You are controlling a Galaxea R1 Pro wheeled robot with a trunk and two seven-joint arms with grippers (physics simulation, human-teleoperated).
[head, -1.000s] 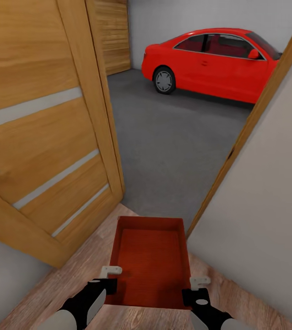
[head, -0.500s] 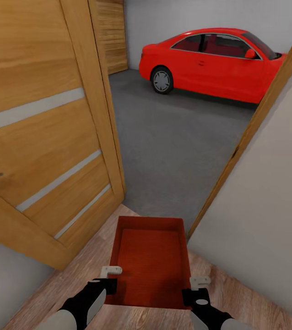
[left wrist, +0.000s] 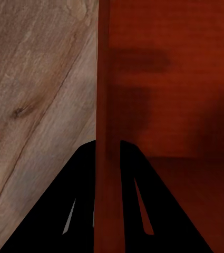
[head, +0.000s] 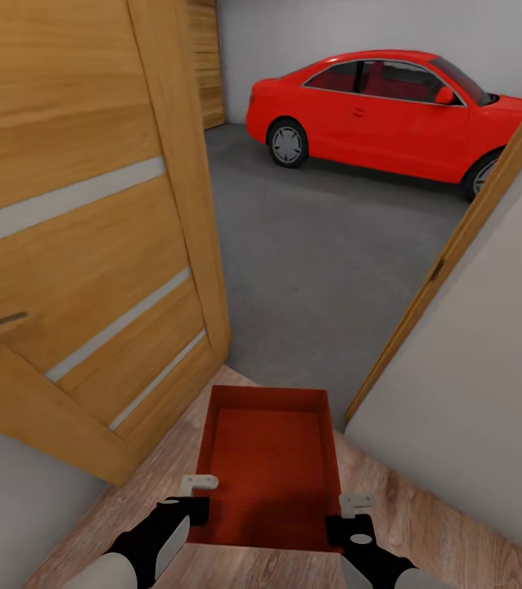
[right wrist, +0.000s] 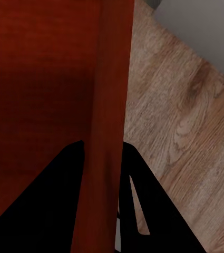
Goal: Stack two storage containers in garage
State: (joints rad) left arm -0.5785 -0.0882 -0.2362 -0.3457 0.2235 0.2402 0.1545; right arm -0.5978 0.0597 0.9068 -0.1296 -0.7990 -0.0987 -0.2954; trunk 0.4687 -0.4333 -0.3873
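Wooden door [head: 73,229] stands open on the left, above the plank floor [head: 155,458]. Left gripper [head: 198,496] pinches the left wall of the orange-red container [head: 267,466], which is held in the doorway. Right gripper [head: 348,514] pinches its right wall. Beyond are the grey concrete floor [head: 318,262] and a red car [head: 384,114].

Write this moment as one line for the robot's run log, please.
place: doorway, garage ahead | held: storage container | left hand: clamps its left wall | right hand: clamps its right wall | ahead: grey floor, red car
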